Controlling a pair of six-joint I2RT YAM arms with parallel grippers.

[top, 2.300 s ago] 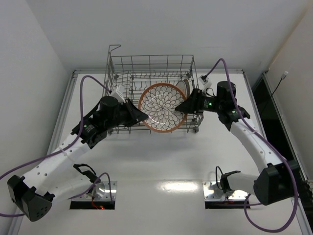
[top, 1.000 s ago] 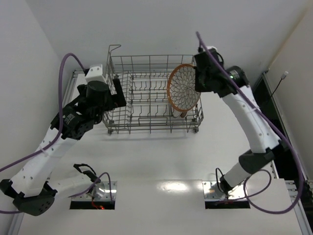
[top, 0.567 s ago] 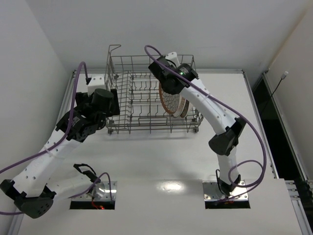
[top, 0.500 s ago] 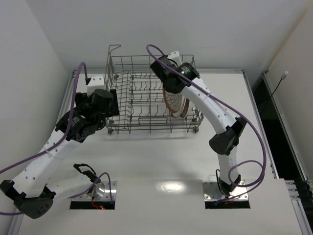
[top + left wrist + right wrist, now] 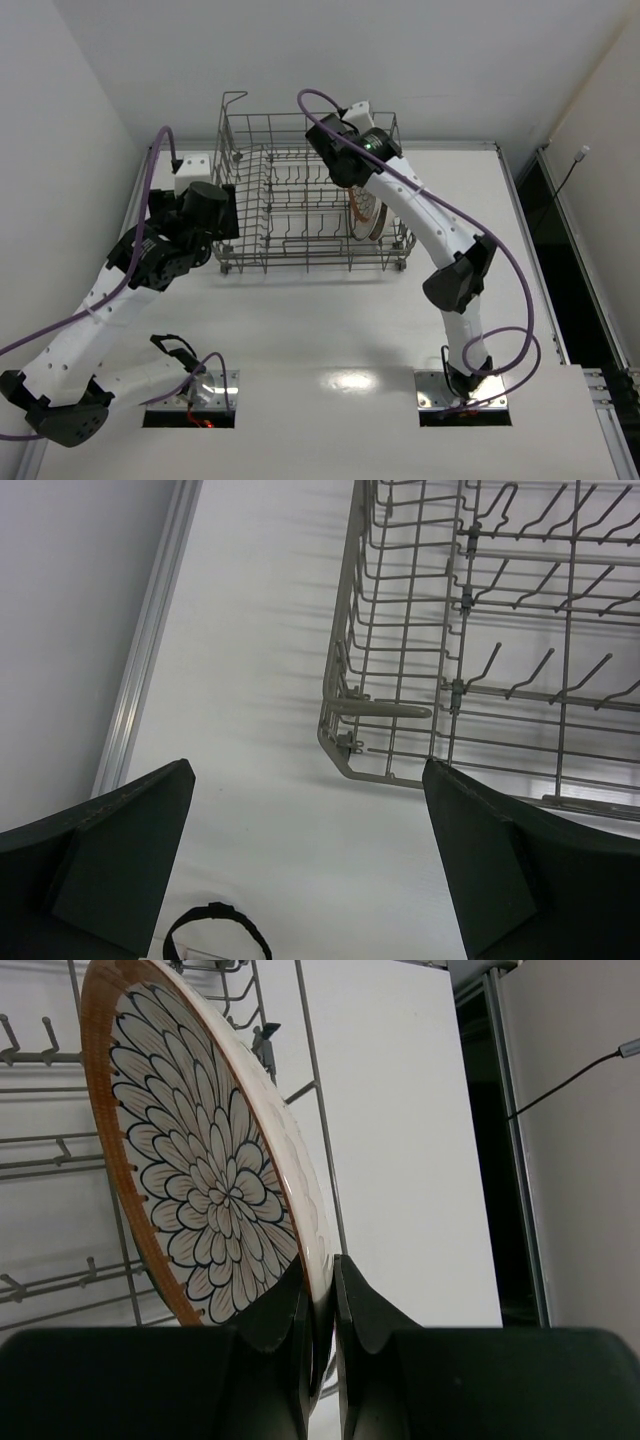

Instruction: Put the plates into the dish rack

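Table (image 5: pixel 330 330) | dish rack (image 5: pixel 290 135) | plate (image 5: pixel 200 1160) on edge | right tool (image 5: pixel 319 1282) pinching rim

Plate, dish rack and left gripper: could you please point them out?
plate (image 5: pixel 232 1192): right wrist view, patterned face.
dish rack (image 5: pixel 385 709): left wrist view, corner wire.
left gripper (image 5: pixel 307 766): left wrist view, between fingertips.
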